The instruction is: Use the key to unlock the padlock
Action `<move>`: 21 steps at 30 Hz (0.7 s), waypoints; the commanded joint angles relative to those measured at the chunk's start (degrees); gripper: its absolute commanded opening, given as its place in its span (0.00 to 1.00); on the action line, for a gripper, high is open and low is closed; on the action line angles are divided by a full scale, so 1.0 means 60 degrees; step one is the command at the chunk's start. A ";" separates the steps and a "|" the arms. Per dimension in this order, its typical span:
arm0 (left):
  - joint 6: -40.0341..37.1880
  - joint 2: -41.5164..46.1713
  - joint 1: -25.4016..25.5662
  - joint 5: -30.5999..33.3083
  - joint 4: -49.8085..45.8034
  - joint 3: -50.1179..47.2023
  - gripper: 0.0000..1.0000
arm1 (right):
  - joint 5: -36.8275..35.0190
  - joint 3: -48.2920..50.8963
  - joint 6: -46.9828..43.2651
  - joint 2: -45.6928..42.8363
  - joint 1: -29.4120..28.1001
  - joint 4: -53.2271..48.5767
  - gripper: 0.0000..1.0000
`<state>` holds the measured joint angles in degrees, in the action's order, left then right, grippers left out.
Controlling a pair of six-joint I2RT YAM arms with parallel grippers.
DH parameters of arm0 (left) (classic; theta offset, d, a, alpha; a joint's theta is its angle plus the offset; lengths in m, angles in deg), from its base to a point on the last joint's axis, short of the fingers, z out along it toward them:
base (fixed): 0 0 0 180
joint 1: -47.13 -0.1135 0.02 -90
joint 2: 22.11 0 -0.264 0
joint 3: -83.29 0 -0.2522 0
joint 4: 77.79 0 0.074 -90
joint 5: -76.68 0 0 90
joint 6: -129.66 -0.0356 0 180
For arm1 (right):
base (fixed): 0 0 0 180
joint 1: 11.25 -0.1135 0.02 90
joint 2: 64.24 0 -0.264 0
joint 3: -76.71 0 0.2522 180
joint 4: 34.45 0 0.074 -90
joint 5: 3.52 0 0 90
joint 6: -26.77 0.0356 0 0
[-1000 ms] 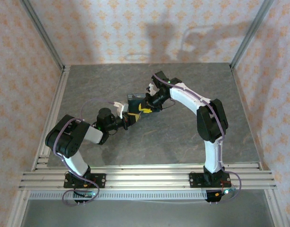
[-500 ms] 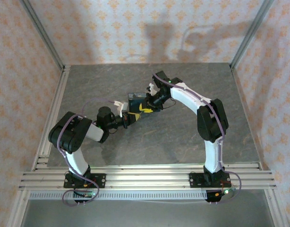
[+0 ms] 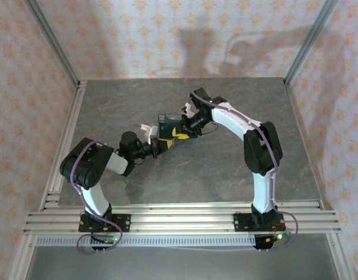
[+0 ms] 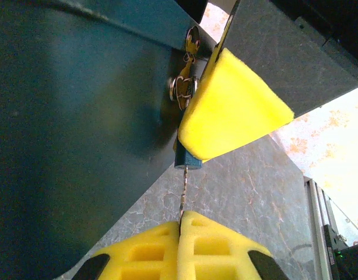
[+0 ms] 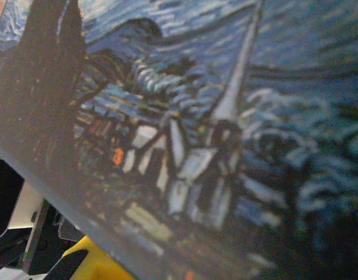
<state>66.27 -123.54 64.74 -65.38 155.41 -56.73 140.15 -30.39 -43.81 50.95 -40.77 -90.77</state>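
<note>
Against the box [image 4: 80,116] side I count one padlock [image 4: 188,159] and one key [image 4: 182,192], blade meeting the lock. Left gripper [image 4: 180,224] is pinched tight on the key, its forearm low beside the box. Right gripper [image 3: 186,127] is narrow, one pad [image 4: 231,105] touching the padlock; what it grips I can't tell; its arm arches toward the box.

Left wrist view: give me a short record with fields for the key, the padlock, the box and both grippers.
key: thin blade standing upright, its top end meeting the padlock's underside
padlock: small blue body, mostly hidden behind a yellow pad
left gripper: shut on the key
right gripper: at the box by the padlock; grip cannot be told
box: dark teal side, metal hasp rings at its edge
</note>
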 commanded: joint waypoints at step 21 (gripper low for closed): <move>0.0088 0.0269 0.0252 0.1649 0.0900 0.0199 0.00 | 0.0241 0.0382 0.0424 -0.0587 -0.0143 -0.0074 0.00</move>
<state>66.83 -124.22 66.64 -59.13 156.96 -56.71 139.65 -28.10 -39.33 49.77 -40.57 -86.62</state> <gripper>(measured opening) 0.048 0.176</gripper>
